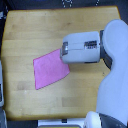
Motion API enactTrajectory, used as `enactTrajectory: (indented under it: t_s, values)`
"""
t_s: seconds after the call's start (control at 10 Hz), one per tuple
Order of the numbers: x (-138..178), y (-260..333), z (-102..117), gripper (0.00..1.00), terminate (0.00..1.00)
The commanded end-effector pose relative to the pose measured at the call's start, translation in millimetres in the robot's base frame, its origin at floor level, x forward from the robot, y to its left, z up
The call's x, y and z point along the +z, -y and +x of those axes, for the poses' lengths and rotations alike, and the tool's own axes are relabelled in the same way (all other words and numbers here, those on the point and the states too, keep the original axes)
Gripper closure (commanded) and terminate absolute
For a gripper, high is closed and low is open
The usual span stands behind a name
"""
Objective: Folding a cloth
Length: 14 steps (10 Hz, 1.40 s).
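The cloth (49, 69) is a plain pink-magenta sheet lying flat and slightly skewed on the wooden table (30, 30), left of centre in the exterior view. My arm (82, 47) reaches in from the exterior view's right, and its white forearm housing ends right over the cloth's upper right corner. The gripper itself is hidden beneath that housing, so I cannot see its fingers or whether it touches the cloth.
The robot's white body (112, 90) fills the exterior view's right side. A pale object (1, 92) stands at the left edge of the table. Dark gear (67, 3) shows past the far edge.
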Motion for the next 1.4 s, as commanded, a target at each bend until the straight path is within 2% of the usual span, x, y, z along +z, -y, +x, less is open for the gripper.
enactTrajectory:
  t_s: [0.0,0.1,0.3,0.4,0.5,0.7,0.8,0.9,1.0,1.3]
  values:
    - [40.9,17.1,15.8,1.00,0.00]
    - [48.0,20.0,21.0,1.00,0.00]
    - [85.8,27.6,44.6,1.00,0.00]
    - [96.5,21.1,46.9,1.00,0.00]
    - [111.2,0.8,42.5,1.00,0.00]
    - [115.9,-37.4,19.1,1.00,0.00]
    - [112.2,-74.4,13.7,1.00,0.00]
    - [112.0,-79.1,10.3,1.00,0.00]
    - [105.6,-119.3,-15.9,1.00,0.00]
    - [94.0,-157.6,-36.1,1.00,0.00]
